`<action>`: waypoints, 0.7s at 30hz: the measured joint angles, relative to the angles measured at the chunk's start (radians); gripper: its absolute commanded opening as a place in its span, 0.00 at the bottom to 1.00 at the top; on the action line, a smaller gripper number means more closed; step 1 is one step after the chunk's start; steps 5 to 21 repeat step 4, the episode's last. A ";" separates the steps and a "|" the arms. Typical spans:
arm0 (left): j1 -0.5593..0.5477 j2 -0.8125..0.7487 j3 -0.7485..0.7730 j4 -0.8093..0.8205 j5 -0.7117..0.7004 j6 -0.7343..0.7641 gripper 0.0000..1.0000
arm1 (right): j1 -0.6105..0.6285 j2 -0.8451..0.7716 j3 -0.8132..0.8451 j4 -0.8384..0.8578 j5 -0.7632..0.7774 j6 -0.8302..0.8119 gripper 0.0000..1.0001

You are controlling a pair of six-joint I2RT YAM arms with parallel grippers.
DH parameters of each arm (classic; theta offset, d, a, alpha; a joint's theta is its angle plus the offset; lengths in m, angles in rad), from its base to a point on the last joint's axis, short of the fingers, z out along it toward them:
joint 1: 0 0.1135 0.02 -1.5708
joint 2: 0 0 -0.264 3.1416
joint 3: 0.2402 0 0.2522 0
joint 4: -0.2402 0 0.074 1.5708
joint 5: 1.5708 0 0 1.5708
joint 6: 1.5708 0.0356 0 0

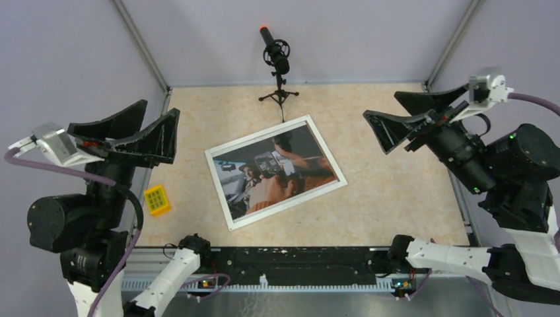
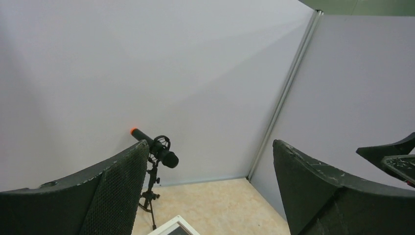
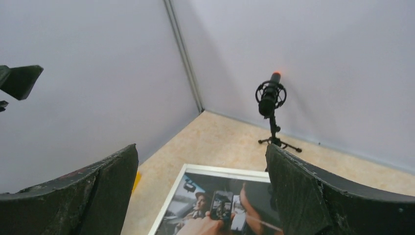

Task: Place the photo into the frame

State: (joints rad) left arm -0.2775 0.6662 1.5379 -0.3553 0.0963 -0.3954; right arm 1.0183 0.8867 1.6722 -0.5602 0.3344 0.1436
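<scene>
Two spread wide: left pincer (image 1: 161,107), right pincer (image 1: 380,104) | photo (image 1: 277,172) in frame (image 1: 256,135) lies between, well apart

the left arm (image 1: 66,221) at nine o'clock and the right arm (image 1: 522,165) at three o'clock have bulky black round joints, white lower links and a white wrist block trailing a purple-grey cable (image 1: 59,170). the left gripper (image 1: 160,107) and right gripper (image 1: 381,104) bear broad black wedge-shaped fingers (image 2: 323,191) with chipped, scuffed edges.

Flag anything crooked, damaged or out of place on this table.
The frame lies skewed, rotated against the edges of the table; the photo appears to fill it evenly. A small yellow gridded block sits alone near the left edge. Nothing looks spilled or broken.
</scene>
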 measured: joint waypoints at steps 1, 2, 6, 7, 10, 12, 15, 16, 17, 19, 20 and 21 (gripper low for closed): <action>0.000 -0.009 0.000 0.006 -0.011 0.003 0.98 | 0.000 -0.014 0.000 0.013 0.005 -0.015 0.99; 0.000 -0.014 0.000 0.010 -0.017 0.003 0.98 | 0.000 -0.024 0.000 0.024 0.008 -0.029 0.99; 0.000 -0.023 0.000 0.014 -0.031 0.004 0.98 | 0.000 -0.037 -0.003 0.047 0.016 -0.053 0.99; 0.000 -0.023 0.000 0.014 -0.031 0.004 0.98 | 0.000 -0.037 -0.003 0.047 0.016 -0.053 0.99; 0.000 -0.023 0.000 0.014 -0.031 0.004 0.98 | 0.000 -0.037 -0.003 0.047 0.016 -0.053 0.99; 0.000 -0.023 0.000 0.014 -0.031 0.004 0.98 | 0.000 -0.037 -0.003 0.047 0.016 -0.053 0.99; 0.000 -0.023 0.000 0.014 -0.031 0.004 0.98 | 0.000 -0.037 -0.003 0.047 0.016 -0.053 0.99; 0.000 -0.023 0.000 0.014 -0.031 0.004 0.98 | 0.000 -0.037 -0.003 0.047 0.016 -0.053 0.99; 0.000 -0.023 0.000 0.014 -0.031 0.004 0.98 | 0.000 -0.037 -0.003 0.047 0.016 -0.053 0.99; 0.000 -0.023 0.000 0.014 -0.031 0.004 0.98 | 0.000 -0.037 -0.003 0.047 0.016 -0.053 0.99; 0.000 -0.023 0.000 0.014 -0.031 0.004 0.98 | 0.000 -0.037 -0.003 0.047 0.016 -0.053 0.99; 0.000 -0.023 0.000 0.014 -0.031 0.004 0.98 | 0.000 -0.037 -0.003 0.047 0.016 -0.053 0.99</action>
